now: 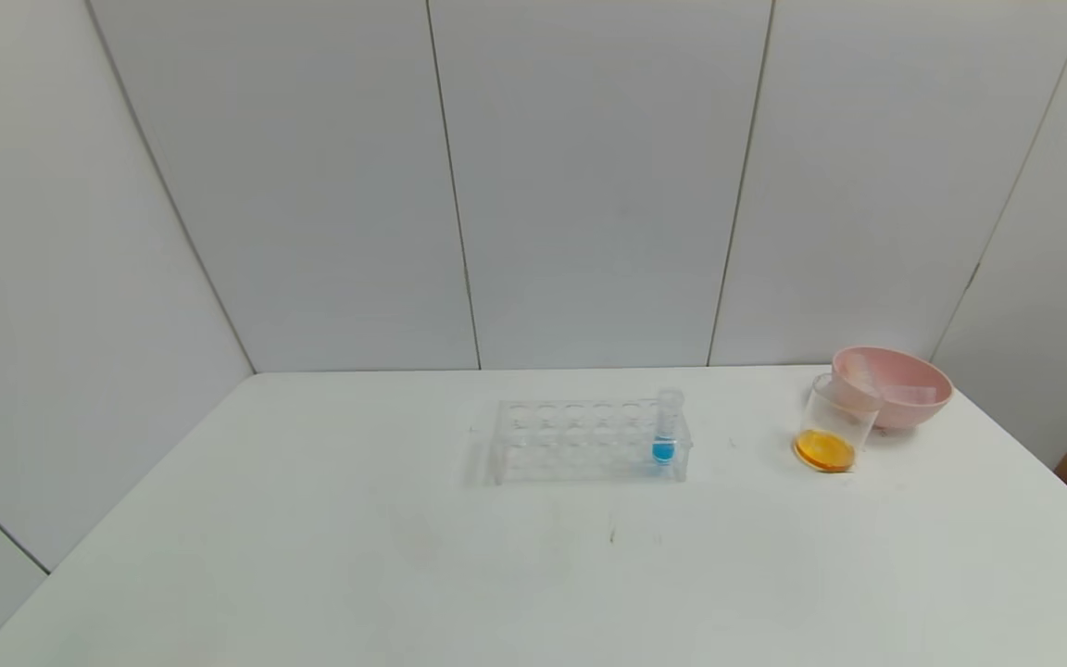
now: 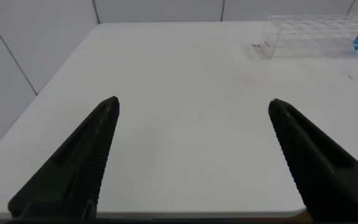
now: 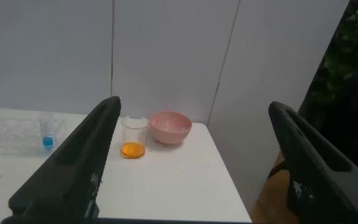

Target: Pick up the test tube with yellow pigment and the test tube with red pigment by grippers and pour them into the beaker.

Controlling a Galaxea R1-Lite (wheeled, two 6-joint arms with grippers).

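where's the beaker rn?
In the head view the beaker stands on the right side of the table, right in front of the pink bowl and well right of the tube rack; orange-yellow liquid sits in its bottom.

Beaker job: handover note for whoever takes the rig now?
Left end effector: open, empty, over the table's near left part.
Right end effector: open, empty, high at the table's near right part.
Beaker: holds orange liquid, beside the pink bowl, which holds what look like empty tubes.
Rack: only the blue tube.
Done: apparently both pours.
Left: seemingly nothing.
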